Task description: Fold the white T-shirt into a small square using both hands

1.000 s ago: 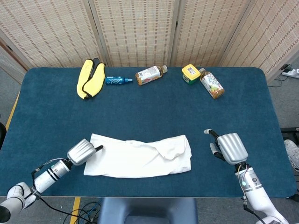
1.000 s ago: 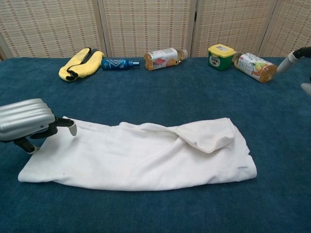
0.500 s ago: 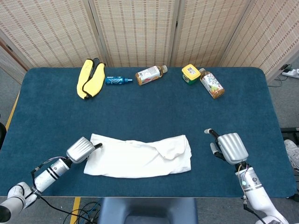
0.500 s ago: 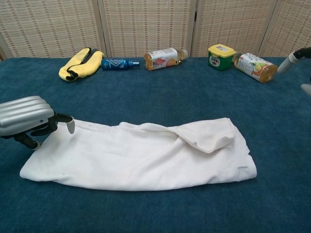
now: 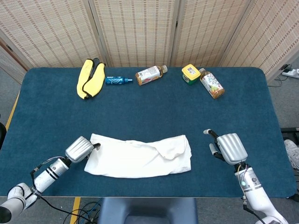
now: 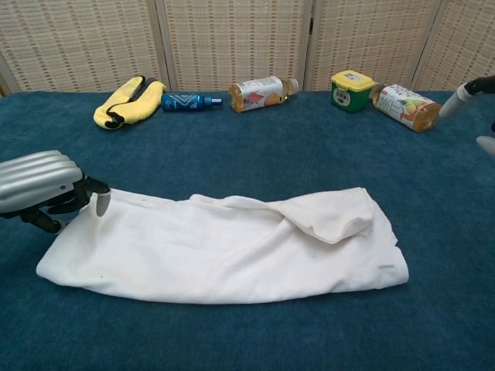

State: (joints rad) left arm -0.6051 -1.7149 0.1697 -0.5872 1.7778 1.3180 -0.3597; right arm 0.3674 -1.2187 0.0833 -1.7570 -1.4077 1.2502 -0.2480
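White T-shirt [image 6: 224, 247], folded into long rumpled band; left hand [image 5: 79, 149] curled at its left end, grip unclear; right hand [image 5: 230, 148] spread, apart.

— What sort of place is this?
— A staged test room, seemingly: woven folding screens [image 5: 140, 28] wall off a table [image 5: 140, 112] covered in blue cloth.
— Anything else?
— Cables [image 5: 86, 207] trail on the floor below the table's near edge.
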